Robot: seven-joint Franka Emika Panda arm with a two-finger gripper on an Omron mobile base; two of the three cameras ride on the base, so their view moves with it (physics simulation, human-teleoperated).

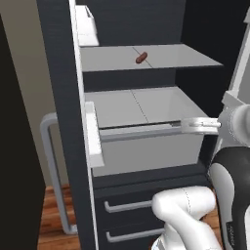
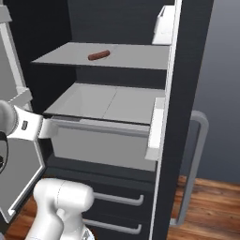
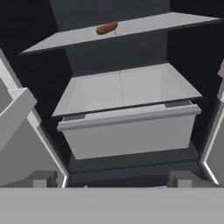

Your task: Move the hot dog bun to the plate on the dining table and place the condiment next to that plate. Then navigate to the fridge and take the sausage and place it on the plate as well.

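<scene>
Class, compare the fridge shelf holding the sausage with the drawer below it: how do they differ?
The shelf is a flat thin slab; the drawer is a deep box with walls. The shelf carries the sausage; the drawer's visible floor looks bare. The shelf sits higher; the drawer's front lip juts forward beneath it. Both are pale grey inside the dark fridge.

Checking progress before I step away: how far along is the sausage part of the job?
Done: the robot is at the open fridge. In hand: nothing; the sausage lies untouched on the upper shelf, above the drawer. The gripper is open, facing the drawer below that shelf. Left: reach up, grasp the sausage, carry it to the plate.
</scene>
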